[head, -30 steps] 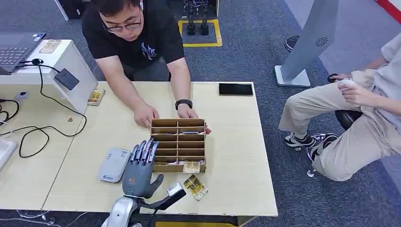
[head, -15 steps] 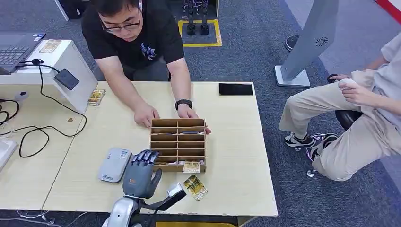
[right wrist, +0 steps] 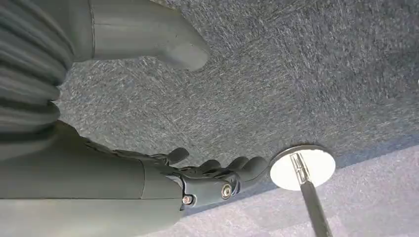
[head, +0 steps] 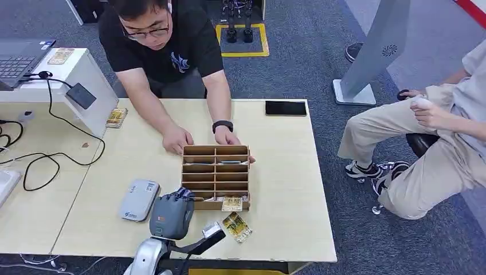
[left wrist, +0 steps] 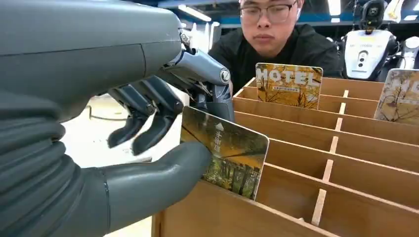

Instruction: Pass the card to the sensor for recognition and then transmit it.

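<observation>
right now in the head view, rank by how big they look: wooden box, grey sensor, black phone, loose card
1. wooden box
2. grey sensor
3. black phone
4. loose card

The sensor and the phone look close in size.

Two people (head: 166,51), one phone (head: 285,108)

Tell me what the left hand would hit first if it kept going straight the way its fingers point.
Most likely the wooden divider box. The left hand pinches a card at the box's near edge, fingers aimed into it, so the next partition wall would probably stop it. Depth is hard to judge.
</observation>
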### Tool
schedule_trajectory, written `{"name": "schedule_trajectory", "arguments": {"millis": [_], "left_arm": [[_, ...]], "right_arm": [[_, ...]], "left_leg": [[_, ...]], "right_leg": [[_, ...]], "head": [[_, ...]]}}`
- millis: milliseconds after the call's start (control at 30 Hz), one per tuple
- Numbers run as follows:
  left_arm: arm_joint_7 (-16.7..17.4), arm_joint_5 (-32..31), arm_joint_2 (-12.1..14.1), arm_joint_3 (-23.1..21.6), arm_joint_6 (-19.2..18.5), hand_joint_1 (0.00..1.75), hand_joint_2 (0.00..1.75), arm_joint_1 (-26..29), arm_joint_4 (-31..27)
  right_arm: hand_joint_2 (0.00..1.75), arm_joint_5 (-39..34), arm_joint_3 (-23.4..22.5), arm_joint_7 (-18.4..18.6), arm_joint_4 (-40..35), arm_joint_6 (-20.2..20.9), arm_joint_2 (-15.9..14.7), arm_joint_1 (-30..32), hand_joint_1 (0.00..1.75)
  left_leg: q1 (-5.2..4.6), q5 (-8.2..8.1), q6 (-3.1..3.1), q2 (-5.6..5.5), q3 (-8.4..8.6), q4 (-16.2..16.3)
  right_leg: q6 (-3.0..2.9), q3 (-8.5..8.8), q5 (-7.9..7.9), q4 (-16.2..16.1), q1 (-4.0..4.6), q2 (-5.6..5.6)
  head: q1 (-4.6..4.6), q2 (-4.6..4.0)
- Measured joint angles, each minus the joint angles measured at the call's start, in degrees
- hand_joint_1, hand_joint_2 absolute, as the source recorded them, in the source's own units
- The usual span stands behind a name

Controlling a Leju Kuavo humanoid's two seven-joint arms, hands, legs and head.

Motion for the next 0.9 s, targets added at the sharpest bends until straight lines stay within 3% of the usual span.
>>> {"name": "schedule_trajectory", "arguments": {"millis": [267,567,633,700,767,833,900], "left_arm": [[-1.7,2.38,0.04,0.02,-3.3,1.75,1.75,-0.32,0.13],[-1.77,2.8,0.09,0.0,-3.34,1.75,1.75,-0.35,0.37],[-2.56,4.75,0.09,0.0,-1.52,1.75,1.75,-0.28,0.37],[-5.85,10.84,-0.02,0.02,2.06,1.75,1.75,0.25,0.33],[-12.89,23.06,-0.77,0.39,4.68,1.75,1.75,1.49,-1.93],[-19.27,33.68,-1.64,0.98,5.18,1.75,1.75,2.26,-5.58],[-21.9,37.77,-2.16,1.33,5.01,1.75,1.75,2.39,-8.79]], "right_arm": [[1.75,0.0,0.0,-0.11,0.09,0.0,0.0,0.0,0.0],[1.75,-0.26,0.04,-0.2,0.22,0.0,0.0,-0.01,0.0],[1.75,-0.37,0.07,-0.09,0.26,0.0,0.0,0.0,0.0],[1.75,0.07,0.07,0.02,0.24,0.0,0.02,0.05,0.0],[1.75,0.5,0.04,-0.02,0.2,0.0,0.02,0.13,0.0],[1.75,0.48,-0.18,-0.48,0.02,0.0,0.15,0.13,0.0],[1.75,0.72,-0.39,-0.63,-0.07,0.0,0.26,0.1,0.0]], "left_leg": [[0.0,0.0,0.0,-0.01,0.01,0.0],[0.0,0.0,0.0,-0.01,0.02,0.0],[0.0,0.0,0.0,-0.01,0.01,0.0],[0.0,0.0,0.0,0.0,0.01,0.0],[0.0,0.0,0.0,0.0,0.0,0.0],[0.0,0.0,0.0,-0.03,-0.03,0.0],[0.0,0.0,0.0,-0.02,-0.02,0.0]], "right_leg": [[0.0,0.02,0.0,0.0,0.0,-0.01],[0.0,0.03,0.0,0.0,0.0,-0.01],[0.0,0.03,0.0,0.0,0.0,-0.01],[0.0,0.02,0.0,0.0,0.0,0.0],[0.0,0.0,0.0,0.0,0.0,0.0],[0.0,0.0,0.0,0.0,0.0,-0.04],[0.0,0.01,0.0,0.0,0.0,-0.03]], "head": [[0.0,0.0],[0.0,0.0],[0.0,0.0],[0.0,0.0],[-0.02,0.0],[0.0,0.0],[-0.02,0.0]]}}
